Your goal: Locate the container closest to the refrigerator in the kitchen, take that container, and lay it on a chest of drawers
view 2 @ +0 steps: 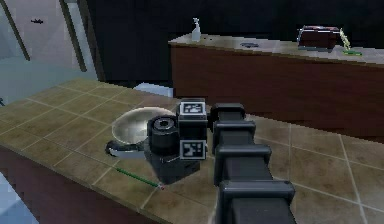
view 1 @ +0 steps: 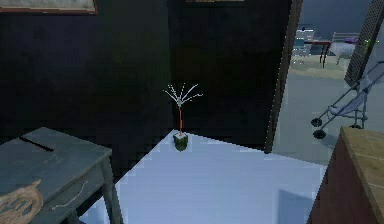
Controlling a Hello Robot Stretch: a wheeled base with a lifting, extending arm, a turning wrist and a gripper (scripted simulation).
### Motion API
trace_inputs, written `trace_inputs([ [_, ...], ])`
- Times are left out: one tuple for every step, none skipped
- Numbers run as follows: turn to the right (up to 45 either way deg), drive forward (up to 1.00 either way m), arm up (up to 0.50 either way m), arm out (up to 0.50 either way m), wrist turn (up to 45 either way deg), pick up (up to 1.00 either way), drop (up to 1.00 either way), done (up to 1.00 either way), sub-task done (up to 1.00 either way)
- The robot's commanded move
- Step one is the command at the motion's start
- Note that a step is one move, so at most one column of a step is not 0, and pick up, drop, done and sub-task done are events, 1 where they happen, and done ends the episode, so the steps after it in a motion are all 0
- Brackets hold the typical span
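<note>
Silvery bowl (view 2: 135, 124), tan tiled counter (view 2: 60, 108) (pale grout).

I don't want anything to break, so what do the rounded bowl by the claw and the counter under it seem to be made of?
The bowl looks like silvery metal, glossy: the tiles don't show through it and its rim catches light. The counter looks like brown tile, fairly matte, with pale grout lines between squares; ceramic or stone, I cannot tell.

Chunky black arm (view 2: 245, 170), all boxy stepped segments.
Two white tags (view 2: 191, 108) with black marks, round-topped dark tool (view 2: 128, 150) next to them.
</note>
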Motion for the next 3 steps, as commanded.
trace_inputs([
  [0.0, 0.0, 0.0, 0.0, -45.0, 0.0, 0.0, 0.0, 0.0],
  [0.0, 0.0, 0.0, 0.0, -45.0, 0.0, 0.0, 0.0, 0.0],
  [0.0, 0.0, 0.0, 0.0, -6.0, 0.0, 0.0, 0.0, 0.0],
])
